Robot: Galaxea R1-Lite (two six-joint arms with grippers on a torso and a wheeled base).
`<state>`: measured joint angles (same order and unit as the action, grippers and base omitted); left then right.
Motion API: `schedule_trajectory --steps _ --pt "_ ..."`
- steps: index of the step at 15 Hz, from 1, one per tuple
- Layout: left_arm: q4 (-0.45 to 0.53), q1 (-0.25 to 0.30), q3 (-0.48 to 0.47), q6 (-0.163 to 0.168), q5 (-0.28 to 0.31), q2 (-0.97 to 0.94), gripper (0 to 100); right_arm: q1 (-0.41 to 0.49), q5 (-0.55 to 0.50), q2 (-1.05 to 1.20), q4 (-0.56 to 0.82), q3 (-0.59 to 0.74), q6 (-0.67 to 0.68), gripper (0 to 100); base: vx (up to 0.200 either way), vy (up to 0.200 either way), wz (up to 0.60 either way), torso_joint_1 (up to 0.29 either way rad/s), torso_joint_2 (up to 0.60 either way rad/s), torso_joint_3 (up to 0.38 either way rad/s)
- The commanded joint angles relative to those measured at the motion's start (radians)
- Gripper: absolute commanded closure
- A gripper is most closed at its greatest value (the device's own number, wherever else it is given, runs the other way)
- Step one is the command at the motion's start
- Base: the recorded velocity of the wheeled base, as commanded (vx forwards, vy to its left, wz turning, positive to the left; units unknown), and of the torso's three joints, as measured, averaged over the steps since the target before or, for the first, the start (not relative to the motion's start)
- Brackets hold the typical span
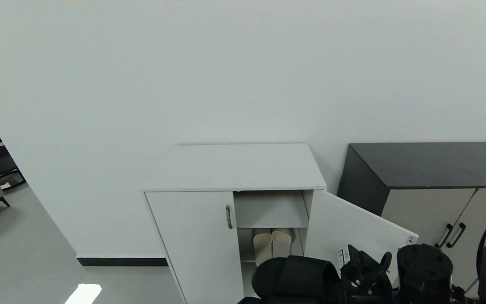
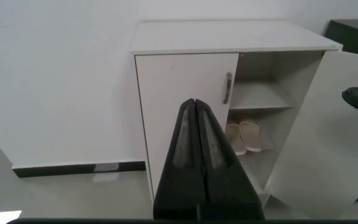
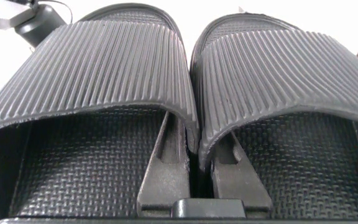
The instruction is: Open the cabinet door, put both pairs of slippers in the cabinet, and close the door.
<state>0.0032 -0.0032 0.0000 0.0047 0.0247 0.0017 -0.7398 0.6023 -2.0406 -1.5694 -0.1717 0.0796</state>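
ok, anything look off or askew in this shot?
Nothing stands out. The beige slippers sit side by side, straight, inside the white cabinet, whose right door stands open. The right gripper holds the black slippers level, jaws pinching their inner walls together.

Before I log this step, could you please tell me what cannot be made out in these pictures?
Left half of the cabinet: hidden behind its closed left door, head and left wrist views.
Space under the beige slippers: mostly blocked by the black slippers, head view.
Right gripper: its tips are hidden under the black slippers' straps, right wrist view.
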Motion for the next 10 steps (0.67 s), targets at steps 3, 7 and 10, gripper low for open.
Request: schedule_trajectory --steps 3,7,10 --pt "0.000 0.000 0.000 -0.002 0.000 0.000 100 -0.003 0.001 -0.004 -0.001 0.000 0.000 100 0.000 0.000 0.00 -0.172 0.38 0.199" --pt "0.000 0.000 -0.002 -0.011 0.000 0.000 100 -0.004 0.001 -0.026 -0.001 -0.005 0.000 100 0.000 0.000 0.00 -0.198 0.45 0.237" --pt "0.000 0.000 -0.002 -0.011 0.000 0.000 100 -0.004 0.001 -0.030 -0.001 -0.006 -0.001 100 0.000 0.000 0.00 -0.251 0.54 0.295"
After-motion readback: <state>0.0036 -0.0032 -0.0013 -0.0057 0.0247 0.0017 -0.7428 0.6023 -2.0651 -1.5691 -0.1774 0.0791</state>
